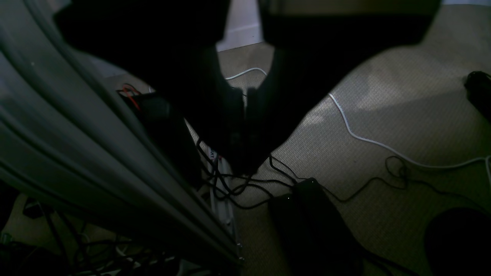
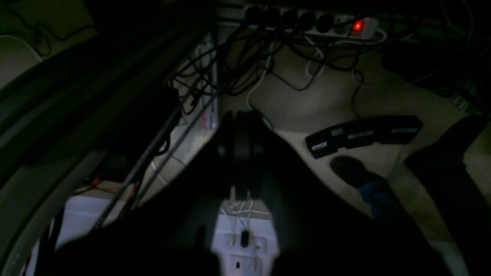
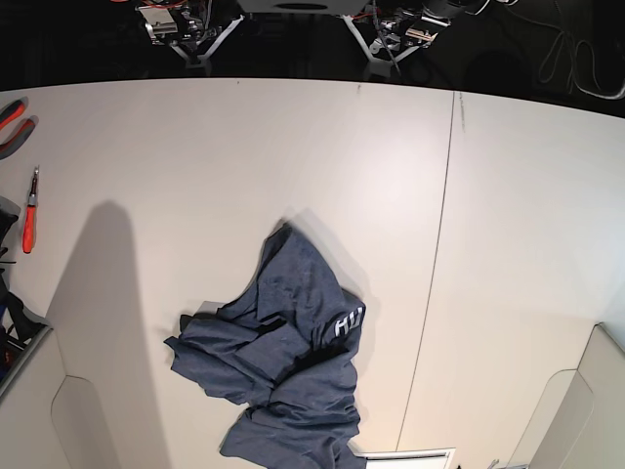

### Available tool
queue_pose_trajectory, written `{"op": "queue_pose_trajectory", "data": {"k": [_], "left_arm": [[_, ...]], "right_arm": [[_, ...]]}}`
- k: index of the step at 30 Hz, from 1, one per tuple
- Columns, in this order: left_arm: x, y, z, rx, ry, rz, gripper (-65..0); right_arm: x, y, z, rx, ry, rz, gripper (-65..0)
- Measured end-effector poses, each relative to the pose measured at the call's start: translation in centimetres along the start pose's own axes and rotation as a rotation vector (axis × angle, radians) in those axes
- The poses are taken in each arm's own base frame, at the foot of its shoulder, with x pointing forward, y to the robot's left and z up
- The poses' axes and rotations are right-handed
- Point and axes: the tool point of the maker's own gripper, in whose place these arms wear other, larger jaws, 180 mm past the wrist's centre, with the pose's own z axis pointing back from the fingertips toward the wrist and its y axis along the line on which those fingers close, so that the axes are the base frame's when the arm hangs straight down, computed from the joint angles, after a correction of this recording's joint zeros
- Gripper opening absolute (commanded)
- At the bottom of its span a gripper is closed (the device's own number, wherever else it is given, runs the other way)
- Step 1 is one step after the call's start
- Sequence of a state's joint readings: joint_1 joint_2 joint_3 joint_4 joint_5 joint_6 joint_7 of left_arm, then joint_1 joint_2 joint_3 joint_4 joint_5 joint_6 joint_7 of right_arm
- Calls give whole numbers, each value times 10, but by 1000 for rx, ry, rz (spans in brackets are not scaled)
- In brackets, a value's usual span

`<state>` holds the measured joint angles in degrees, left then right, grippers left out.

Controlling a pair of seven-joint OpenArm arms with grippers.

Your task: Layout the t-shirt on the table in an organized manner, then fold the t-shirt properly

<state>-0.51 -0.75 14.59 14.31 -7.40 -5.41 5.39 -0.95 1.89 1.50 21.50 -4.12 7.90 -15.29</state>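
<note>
The dark navy t-shirt (image 3: 283, 362) lies crumpled in a heap on the off-white table (image 3: 195, 156), near the front centre, with a bit of white lettering showing on its right side. Both arms appear at the top edge of the base view. In the left wrist view my left gripper (image 1: 245, 111) hangs over the carpeted floor, dark, jaws together with nothing between them. In the right wrist view my right gripper (image 2: 239, 134) is likewise shut and empty, over the floor beside the table frame. Both are far from the shirt.
Red-handled pliers (image 3: 10, 122) and a red screwdriver (image 3: 29, 220) lie at the table's left edge. A thin dark seam (image 3: 439, 244) runs down the tabletop. On the floor are tangled cables, a power strip (image 2: 333, 25) with a red light, and a black box (image 1: 307, 214).
</note>
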Motion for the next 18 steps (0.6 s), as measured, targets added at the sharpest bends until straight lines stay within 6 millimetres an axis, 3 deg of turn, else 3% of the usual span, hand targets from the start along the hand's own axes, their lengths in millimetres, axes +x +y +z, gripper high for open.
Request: {"op": "queue_pose_trajectory", "data": {"k": [8,11,18], "left_arm": [[-1,-1,0,-2,-3,-1,-650],[-4,4,4,32,-37,8,-650],[-46,20,24,74,-100,2,-650]], "right_arm": [[2,-1,1,-2,-9,1,-650],[4,-12,4,-22,-61,7,-650],[-30,-48,18,-87,-122,40,-650]]}}
